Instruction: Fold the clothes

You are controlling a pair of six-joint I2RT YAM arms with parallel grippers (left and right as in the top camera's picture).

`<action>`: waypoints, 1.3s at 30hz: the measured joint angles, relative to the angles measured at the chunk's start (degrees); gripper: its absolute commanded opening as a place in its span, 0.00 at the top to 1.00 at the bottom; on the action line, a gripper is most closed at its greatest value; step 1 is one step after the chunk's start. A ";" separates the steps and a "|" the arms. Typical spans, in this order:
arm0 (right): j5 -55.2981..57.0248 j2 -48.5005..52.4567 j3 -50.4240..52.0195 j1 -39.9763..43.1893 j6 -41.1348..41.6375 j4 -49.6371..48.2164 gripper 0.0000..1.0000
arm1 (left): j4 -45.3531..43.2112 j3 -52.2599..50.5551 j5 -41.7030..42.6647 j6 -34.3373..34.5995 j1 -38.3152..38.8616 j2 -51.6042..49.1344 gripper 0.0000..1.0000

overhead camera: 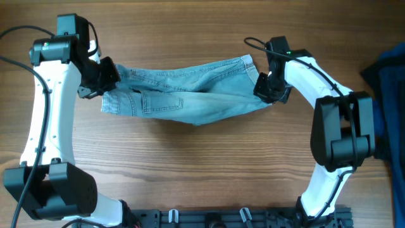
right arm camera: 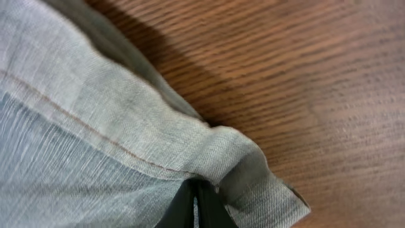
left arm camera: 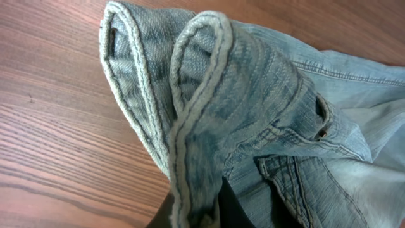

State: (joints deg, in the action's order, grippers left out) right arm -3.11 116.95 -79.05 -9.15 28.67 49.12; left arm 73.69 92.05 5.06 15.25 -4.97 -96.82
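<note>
At the left, the left hand [overhead camera: 104,79] is clamped on the waistband [left arm camera: 190,107] end of the light blue denim shorts [overhead camera: 183,92]. In its wrist view the thick band is doubled over into two upright loops, and the cloth runs down between the dark fingers [left arm camera: 224,206] at the bottom edge. From there the shorts stretch sideways across the far half of the wooden desk [overhead camera: 190,164], with a stitched back pocket [overhead camera: 158,101] facing up near the left end and the middle sagging toward the near side. At the right end the right hand [overhead camera: 264,85] is closed on the hem [right arm camera: 240,149], its dark fingertips [right arm camera: 190,209] pinching the folded corner just above the wood. Well apart from it, a dark blue fabric pile [overhead camera: 389,76] lies at the right edge of the desk.
</note>
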 measured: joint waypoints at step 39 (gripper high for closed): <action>-34.36 4.26 3.52 -23.50 -2.32 -43.56 0.96 | -9.25 -14.10 -3.37 -4.63 -4.11 -0.52 0.94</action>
State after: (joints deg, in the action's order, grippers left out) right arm -37.47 121.21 -75.53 -32.64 26.35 5.56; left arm 64.45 77.95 1.69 10.61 -9.08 -97.34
